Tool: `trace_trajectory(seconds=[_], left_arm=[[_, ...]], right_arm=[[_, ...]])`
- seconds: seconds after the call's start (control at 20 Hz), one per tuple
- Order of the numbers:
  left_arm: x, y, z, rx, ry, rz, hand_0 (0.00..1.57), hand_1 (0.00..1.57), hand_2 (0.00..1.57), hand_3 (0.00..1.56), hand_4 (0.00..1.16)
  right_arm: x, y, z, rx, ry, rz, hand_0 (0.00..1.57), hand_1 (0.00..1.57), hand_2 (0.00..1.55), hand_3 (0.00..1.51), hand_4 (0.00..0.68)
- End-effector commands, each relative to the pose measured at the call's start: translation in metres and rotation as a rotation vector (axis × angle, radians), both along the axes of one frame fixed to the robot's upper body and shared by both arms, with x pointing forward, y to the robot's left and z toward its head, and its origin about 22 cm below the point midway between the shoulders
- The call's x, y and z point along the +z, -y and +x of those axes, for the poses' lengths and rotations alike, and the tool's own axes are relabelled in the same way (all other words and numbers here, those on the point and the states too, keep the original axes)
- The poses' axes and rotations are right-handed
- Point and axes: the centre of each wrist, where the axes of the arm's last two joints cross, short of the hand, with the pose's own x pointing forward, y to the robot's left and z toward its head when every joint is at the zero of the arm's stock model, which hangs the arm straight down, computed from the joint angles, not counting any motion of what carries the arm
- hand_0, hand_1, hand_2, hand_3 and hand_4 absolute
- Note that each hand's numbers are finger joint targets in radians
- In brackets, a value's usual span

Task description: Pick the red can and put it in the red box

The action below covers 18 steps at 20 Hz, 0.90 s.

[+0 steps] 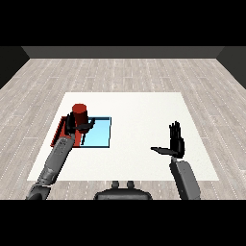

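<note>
We see the left robot hand curled round the red can, its fingers wrapping the lower part of the can's body while the can's flat top stands clear above them. The can is upright in that grasp. It shows no label, brand or writing that we can read; its surface is plain dark red, a little brighter on the top.

Directly beneath and behind the left robot hand lies the red tray, of which we see parts on both sides of the forearm, the rest being covered by the arm and the can. Just inward of that hand, touching the red tray's edge, lies the light blue tray. We cannot tell whether the can rests on the red tray's floor or is held above it.

The right robot hand is well apart from the can and both trays, raised over the bare white table. Its fingers stand straight and point upward, its thumb is stretched out sideways toward the left robot hand, and it holds nothing. Neither tray carries any lettering that we can make out.
</note>
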Motion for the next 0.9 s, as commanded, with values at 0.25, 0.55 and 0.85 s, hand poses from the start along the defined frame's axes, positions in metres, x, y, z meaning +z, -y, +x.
trace_trajectory(seconds=[0.25, 0.55, 0.85], left_arm=[[-0.048, -0.087, 0.023, 0.264, -0.233, 0.056, 1.57, 1.57, 1.57, 1.48, 1.11], [-0.096, -0.103, 0.014, 0.350, -0.372, 0.138, 1.57, 1.57, 1.57, 1.50, 1.04], [-0.117, -0.113, 0.005, 0.454, -0.564, 0.220, 0.33, 0.33, 0.45, 0.33, 0.72]], right_arm=[[-0.020, -0.009, 0.002, 0.016, -0.003, -0.051, 0.00, 0.00, 0.00, 0.00, 0.000], [-0.020, 0.012, -0.006, 0.017, 0.039, -0.028, 0.00, 0.00, 0.00, 0.00, 0.000], [-0.001, 0.004, 0.005, -0.010, 0.088, -0.071, 0.00, 0.00, 0.00, 0.00, 0.000]])
